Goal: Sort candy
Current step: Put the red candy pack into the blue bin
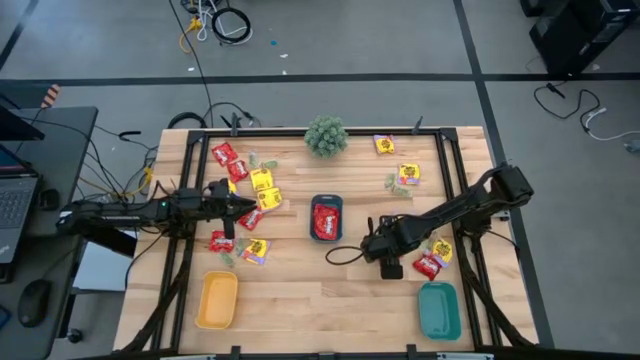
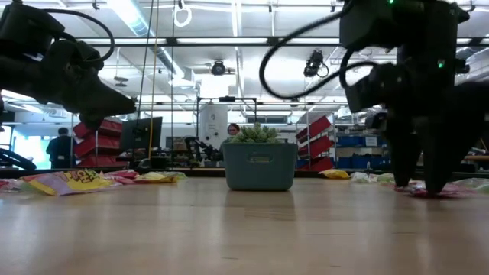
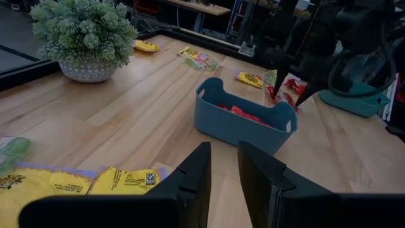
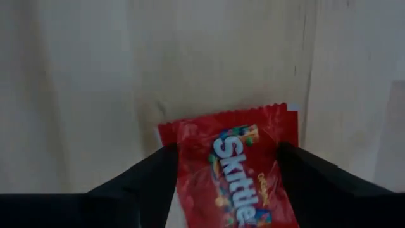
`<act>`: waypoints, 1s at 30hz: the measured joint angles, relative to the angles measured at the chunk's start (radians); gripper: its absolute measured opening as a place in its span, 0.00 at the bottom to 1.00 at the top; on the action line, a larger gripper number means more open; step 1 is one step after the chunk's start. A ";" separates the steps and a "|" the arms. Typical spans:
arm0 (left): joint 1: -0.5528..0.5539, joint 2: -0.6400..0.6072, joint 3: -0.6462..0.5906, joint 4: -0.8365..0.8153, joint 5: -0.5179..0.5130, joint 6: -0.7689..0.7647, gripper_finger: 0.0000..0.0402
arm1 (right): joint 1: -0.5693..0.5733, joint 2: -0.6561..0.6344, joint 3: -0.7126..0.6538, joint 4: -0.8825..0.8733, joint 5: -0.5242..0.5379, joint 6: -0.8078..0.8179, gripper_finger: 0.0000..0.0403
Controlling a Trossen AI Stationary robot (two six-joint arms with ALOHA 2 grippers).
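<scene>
My right gripper [image 1: 393, 268] points down at the table near the right edge, open. Its fingers stand on either side of a shiny red candy packet [image 4: 234, 145] that lies flat on the wood. My left gripper [image 1: 245, 205] is open with a narrow gap. It hovers above the left cluster of red and yellow packets [image 1: 262, 190] and touches nothing. In the left wrist view yellow packets [image 3: 126, 180] lie flat just past its fingers. A small blue bin [image 1: 326, 203] at the table's middle holds red packets [image 3: 243, 114]. My right gripper comes at the red packet from above, one finger [image 4: 145, 183] at each long side [image 4: 180, 158]. The packet lies flat on the table and fills the gap. Whether the fingers touch its edges I cannot tell.
A yellow tray [image 1: 217, 300] sits near the left front and a teal tray [image 1: 439, 310] near the right front. A spiky green plant [image 1: 326, 135] stands at the far middle. More packets [image 1: 438, 250] lie far right [image 1: 405, 175] and beside the right gripper.
</scene>
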 joint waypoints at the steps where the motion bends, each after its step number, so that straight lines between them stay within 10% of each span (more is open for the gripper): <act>1: 0.000 0.002 0.000 0.000 0.000 0.000 0.20 | -0.001 0.012 0.001 0.003 0.001 -0.007 0.60; 14: 0.000 0.015 0.000 0.001 0.000 -0.005 0.20 | -0.067 0.008 0.044 0.053 0.002 -0.101 0.07; 30: 0.001 0.016 0.000 0.003 -0.004 -0.003 0.20 | -0.256 0.050 0.379 0.157 0.028 -0.294 0.16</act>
